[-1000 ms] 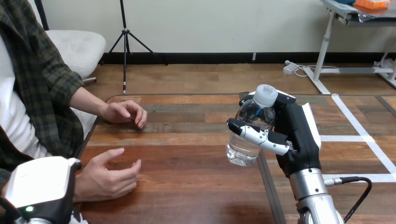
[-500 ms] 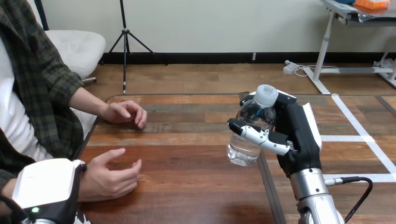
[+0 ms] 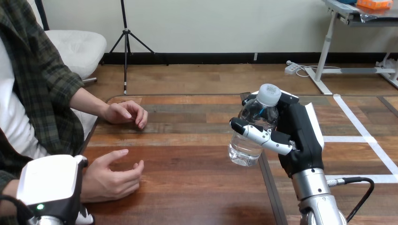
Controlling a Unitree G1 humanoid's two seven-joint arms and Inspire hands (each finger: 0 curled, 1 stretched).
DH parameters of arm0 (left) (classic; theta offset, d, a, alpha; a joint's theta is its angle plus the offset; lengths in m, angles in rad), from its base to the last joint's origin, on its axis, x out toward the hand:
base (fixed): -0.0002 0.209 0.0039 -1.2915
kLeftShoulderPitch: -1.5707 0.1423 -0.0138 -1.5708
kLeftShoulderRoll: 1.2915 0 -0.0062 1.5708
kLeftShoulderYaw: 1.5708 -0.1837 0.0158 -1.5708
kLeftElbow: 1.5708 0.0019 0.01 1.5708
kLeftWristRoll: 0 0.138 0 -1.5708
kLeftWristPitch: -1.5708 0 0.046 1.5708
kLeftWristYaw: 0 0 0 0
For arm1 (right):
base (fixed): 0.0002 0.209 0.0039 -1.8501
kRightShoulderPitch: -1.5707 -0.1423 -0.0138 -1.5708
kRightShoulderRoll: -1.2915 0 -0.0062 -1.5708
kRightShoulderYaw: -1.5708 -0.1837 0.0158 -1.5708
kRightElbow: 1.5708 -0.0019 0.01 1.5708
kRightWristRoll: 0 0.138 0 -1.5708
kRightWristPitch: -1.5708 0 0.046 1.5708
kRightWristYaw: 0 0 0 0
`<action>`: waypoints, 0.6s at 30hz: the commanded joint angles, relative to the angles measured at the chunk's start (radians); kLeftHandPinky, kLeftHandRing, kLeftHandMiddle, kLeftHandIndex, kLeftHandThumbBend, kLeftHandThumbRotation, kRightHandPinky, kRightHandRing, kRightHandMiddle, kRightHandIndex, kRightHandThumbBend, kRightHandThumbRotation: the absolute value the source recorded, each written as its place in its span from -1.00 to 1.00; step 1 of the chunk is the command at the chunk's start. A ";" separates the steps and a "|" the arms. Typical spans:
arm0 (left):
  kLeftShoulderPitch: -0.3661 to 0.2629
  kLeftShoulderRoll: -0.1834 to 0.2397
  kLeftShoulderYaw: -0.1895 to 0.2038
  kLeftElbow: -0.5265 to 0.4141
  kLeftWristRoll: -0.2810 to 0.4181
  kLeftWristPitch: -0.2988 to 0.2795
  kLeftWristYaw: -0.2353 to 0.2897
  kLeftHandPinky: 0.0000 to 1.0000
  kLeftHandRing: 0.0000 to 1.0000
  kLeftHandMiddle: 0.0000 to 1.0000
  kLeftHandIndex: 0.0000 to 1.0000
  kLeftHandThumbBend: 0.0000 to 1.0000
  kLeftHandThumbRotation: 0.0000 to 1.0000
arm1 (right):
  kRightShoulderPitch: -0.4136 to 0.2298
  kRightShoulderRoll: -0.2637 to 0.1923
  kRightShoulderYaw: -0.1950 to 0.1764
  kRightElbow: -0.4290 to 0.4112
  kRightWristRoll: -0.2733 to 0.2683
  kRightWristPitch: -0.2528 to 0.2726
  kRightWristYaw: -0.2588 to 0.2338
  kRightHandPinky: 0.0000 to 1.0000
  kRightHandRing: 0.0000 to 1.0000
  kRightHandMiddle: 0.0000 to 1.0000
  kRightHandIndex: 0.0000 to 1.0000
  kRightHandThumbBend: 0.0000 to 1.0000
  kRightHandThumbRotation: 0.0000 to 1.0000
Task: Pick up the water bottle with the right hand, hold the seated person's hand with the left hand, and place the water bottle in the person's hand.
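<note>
A clear water bottle with a white cap hangs above the table at centre right. My right hand is shut on it, thumb across its front. My left hand shows its white back at the bottom left, lying over the wrist of the person's nearer hand; what it does to the wrist is hidden. That nearer hand rests on the table, loosely cupped. The person's farther hand lies on the table near the back left corner.
A dark seam runs front to back through the tabletop just under the bottle. White tape lines mark the table's right part. Bare wood lies between the bottle and the person's hands.
My left hand has crept a little to the right, closer over the person's nearer wrist. The bottle in my right hand has barely moved.
</note>
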 commanded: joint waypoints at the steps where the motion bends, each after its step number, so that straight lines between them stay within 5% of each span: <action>1: -0.089 0.034 -0.020 0.045 -0.005 0.006 0.051 0.45 0.58 0.61 0.54 0.85 -1.00 | -0.098 -0.009 -0.004 -0.065 0.000 -0.020 -0.003 -0.32 -0.26 -0.19 -0.17 -0.01 -1.00; 18: -0.158 0.034 -0.076 0.110 0.031 0.091 0.035 0.42 0.56 0.60 0.54 0.80 -1.00 | -0.095 -0.006 -0.006 -0.075 0.016 -0.004 0.008 -0.32 -0.26 -0.19 -0.17 -0.03 -1.00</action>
